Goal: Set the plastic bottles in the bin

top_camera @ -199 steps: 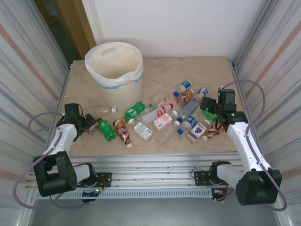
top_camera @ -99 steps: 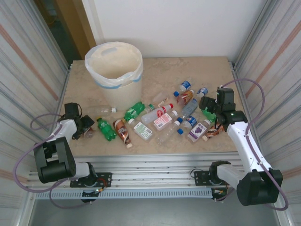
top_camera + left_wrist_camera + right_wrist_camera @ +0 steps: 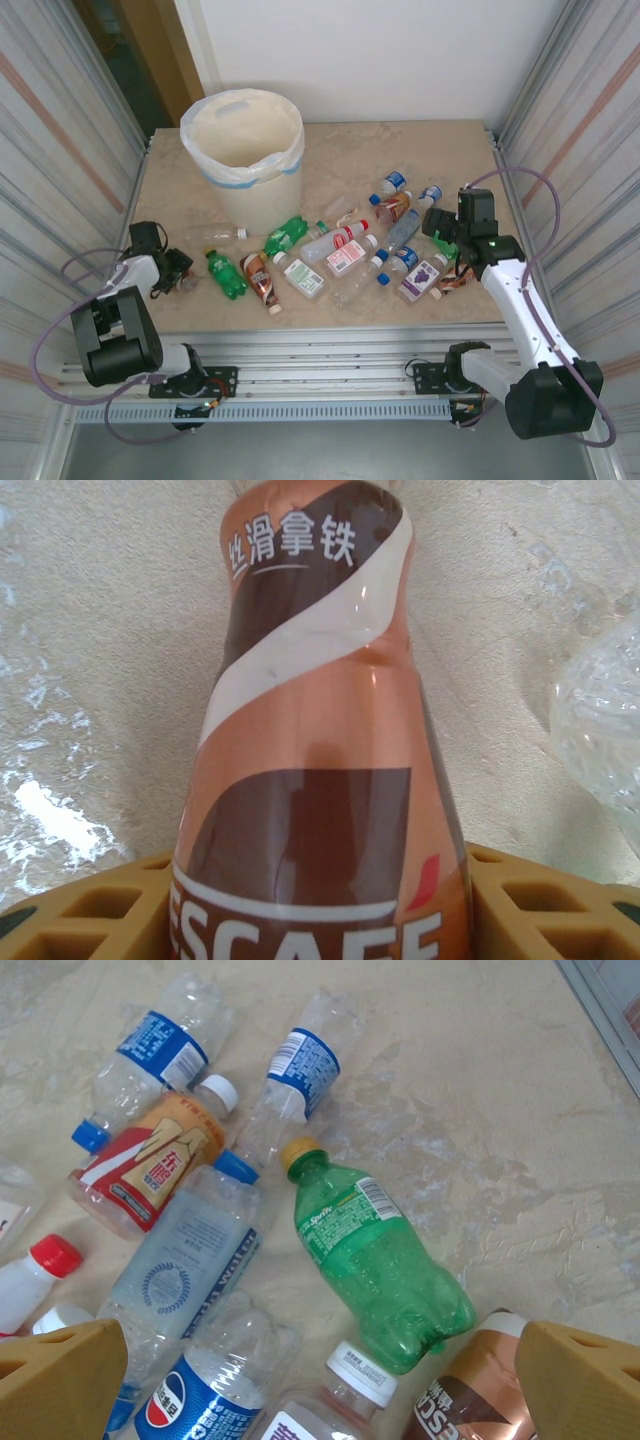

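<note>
Plastic bottles (image 3: 345,258): Nescafé one (image 3: 320,780) grasped by left jaws; Sprite (image 3: 385,1260) and Pepsi (image 3: 200,1400) below released right jaws.

We see a beige marbled bench (image 3: 440,150). The bin (image 3: 243,150) stands on it, well beyond the left hand (image 3: 178,272), whose pads touch a brown coffee bottle (image 3: 320,780) lying flat. The other plastic bottles (image 3: 345,258) lie scattered left of the right hand (image 3: 444,232), with 1 green bottle (image 3: 385,1270) just ahead of it.

The top camera looks down from behind the arms over the beige stone-patterned table (image 3: 340,150). The left wrist camera sits close against a brown-and-orange coffee bottle (image 3: 320,780); the right, higher, shares an orange-labelled clear bottle (image 3: 150,1160) (image 3: 394,207) with the top view.
</note>
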